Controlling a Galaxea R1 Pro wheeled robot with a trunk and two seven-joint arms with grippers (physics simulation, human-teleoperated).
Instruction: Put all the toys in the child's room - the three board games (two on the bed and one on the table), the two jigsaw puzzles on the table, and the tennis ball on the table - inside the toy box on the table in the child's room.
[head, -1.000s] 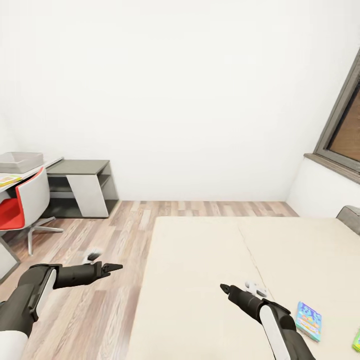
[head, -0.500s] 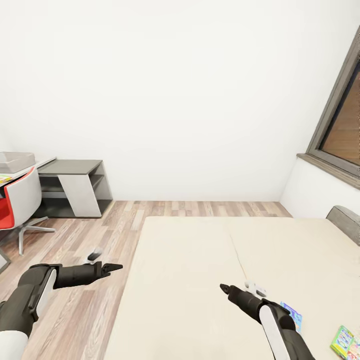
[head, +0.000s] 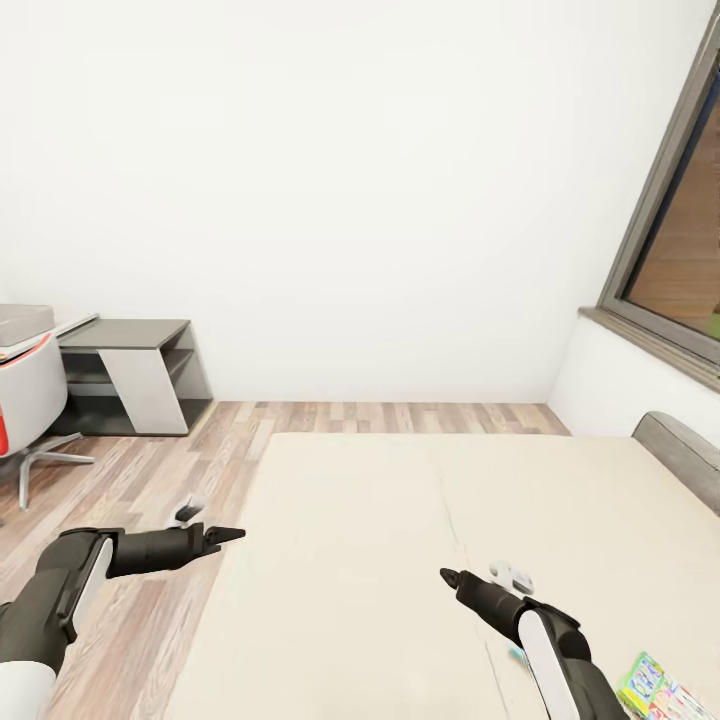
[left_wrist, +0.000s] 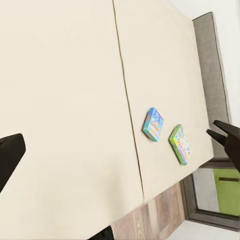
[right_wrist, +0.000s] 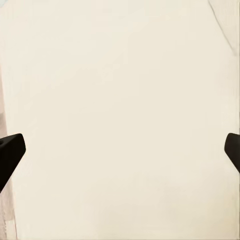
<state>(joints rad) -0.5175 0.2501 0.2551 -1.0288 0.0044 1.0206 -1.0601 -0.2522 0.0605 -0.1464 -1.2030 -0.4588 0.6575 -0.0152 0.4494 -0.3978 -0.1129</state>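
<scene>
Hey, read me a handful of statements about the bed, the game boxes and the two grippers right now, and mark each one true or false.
1. Two board games lie on the bed. True: a blue board game and a green-edged board game lie side by side on the mattress, apart from each other.
2. The right gripper is shut on a game box. False: the right wrist view shows its jaws wide apart over bare mattress, holding nothing.
3. The left gripper is open and empty. True.
4. The game boxes lie next to the dark-grey-topped cabinet. False: they lie near the grey headboard, across the room from it.
</scene>
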